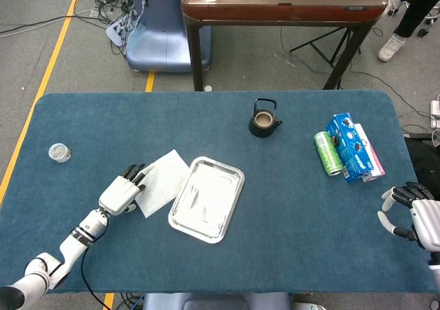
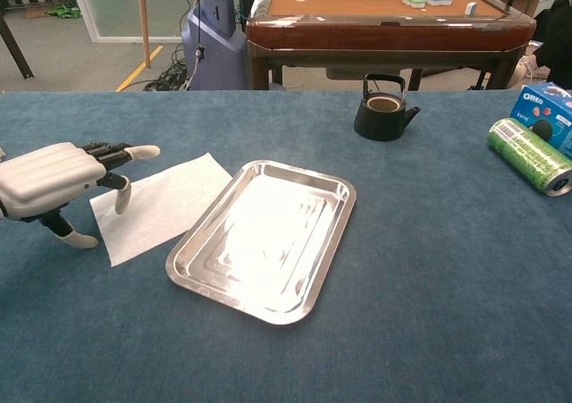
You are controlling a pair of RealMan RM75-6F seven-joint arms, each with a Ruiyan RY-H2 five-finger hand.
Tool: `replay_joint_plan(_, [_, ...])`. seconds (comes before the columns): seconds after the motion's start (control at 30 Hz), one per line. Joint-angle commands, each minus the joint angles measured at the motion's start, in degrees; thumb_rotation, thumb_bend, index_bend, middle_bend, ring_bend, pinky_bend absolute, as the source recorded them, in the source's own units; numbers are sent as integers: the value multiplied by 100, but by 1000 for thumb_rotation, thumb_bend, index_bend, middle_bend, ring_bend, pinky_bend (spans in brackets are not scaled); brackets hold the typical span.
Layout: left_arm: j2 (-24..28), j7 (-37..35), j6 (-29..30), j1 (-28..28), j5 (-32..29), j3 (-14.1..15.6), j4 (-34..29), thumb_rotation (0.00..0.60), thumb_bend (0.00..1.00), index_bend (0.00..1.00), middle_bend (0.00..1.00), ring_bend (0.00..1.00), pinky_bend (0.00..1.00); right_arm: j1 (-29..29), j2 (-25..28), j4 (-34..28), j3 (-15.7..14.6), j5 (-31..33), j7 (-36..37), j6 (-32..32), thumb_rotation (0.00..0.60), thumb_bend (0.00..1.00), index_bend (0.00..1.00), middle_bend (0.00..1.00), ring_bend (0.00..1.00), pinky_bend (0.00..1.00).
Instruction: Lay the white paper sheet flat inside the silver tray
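A white paper sheet [image 1: 163, 181] [image 2: 161, 205] lies flat on the blue table, just left of the silver tray [image 1: 206, 198] [image 2: 264, 238], which holds nothing. My left hand [image 1: 122, 192] [image 2: 55, 182] hovers at the sheet's left edge, fingers spread and stretched toward it, gripping nothing. The fingertips [image 2: 143, 152] reach over the sheet's left corner. My right hand [image 1: 413, 212] sits at the table's right edge, fingers apart and empty, seen only in the head view.
A black teapot [image 1: 264, 118] [image 2: 383, 107] stands behind the tray. A green can [image 1: 328, 153] [image 2: 531, 156] and a blue Oreo box [image 1: 353, 147] lie at the right. A small round container [image 1: 59, 152] sits far left.
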Motion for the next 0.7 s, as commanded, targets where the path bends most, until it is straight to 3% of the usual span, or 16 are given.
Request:
replay_joint_plan(0.03, [-27, -90, 4, -4, -36, -17, 3, 600, 164, 552, 0, 0, 119, 0, -1, -2, 1, 0, -2, 2, 600, 332, 573, 427, 298, 156])
replay_joint_plan(0.5, [-121, -507, 40, 13, -141, -33, 67, 600, 409, 574, 0, 0, 130, 4, 5, 2, 4, 8, 30, -5, 600, 332, 573, 427, 298, 156])
replay_joint_plan(0.7, [-134, -681, 125, 25, -164, -50, 68, 600, 454, 574, 0, 0, 133, 10, 0, 3, 2, 9, 11, -18, 600, 332, 573, 427, 298, 156])
